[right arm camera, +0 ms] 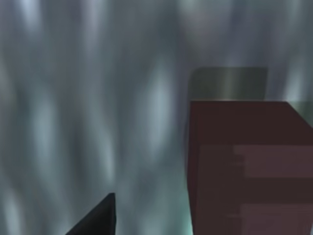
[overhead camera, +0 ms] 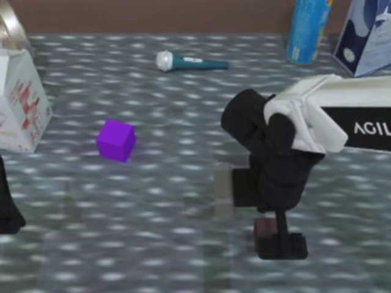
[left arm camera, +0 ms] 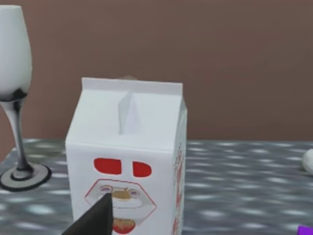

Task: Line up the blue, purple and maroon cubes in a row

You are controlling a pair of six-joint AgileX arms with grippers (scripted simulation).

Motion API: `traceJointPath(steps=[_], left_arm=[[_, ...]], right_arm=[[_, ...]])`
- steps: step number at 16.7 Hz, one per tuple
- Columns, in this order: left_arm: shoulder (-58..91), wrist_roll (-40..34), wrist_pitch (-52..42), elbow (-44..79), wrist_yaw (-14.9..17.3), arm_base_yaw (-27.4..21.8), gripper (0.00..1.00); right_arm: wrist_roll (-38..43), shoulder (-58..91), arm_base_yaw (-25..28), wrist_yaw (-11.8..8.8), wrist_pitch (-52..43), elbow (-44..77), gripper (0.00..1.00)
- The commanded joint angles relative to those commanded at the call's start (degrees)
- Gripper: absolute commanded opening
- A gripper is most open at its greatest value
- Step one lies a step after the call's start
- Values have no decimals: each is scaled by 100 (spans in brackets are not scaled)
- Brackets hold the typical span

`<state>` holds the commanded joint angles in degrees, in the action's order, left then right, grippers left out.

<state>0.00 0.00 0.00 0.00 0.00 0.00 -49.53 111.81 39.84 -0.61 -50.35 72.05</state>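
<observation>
Reaching down: right pincer | spread open, maroon cube against one finger | left pincer's gap: cannot tell

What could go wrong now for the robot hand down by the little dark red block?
The right hand sits low over the small matte maroon cube, which shows at only one side in the right wrist view; an off-centre grip might nudge it away. The bright violet-purple cube lies far to the left, so the row could end up uneven. The blue cube is not visible, so the lowered arm may bump it.
</observation>
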Motion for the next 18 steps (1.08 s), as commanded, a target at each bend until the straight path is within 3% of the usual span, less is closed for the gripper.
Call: traceJointPath(steps=[4,10,14,18], left_arm=[[0,0,0,0,0,0,100],[57,2,-37,57,-3,-7,100],[886,21,-554,888,-16,-125,100],[2675,53,-1558,2570,-8,-374,100]], right_arm=[[-35,-358,39,2,-741,411,100],[-16,-414,0,-2,-725,391,100],[245,-1130,-319,-70,-252,-77,100],[841,-2627,-957,-177,630,-1064,100]])
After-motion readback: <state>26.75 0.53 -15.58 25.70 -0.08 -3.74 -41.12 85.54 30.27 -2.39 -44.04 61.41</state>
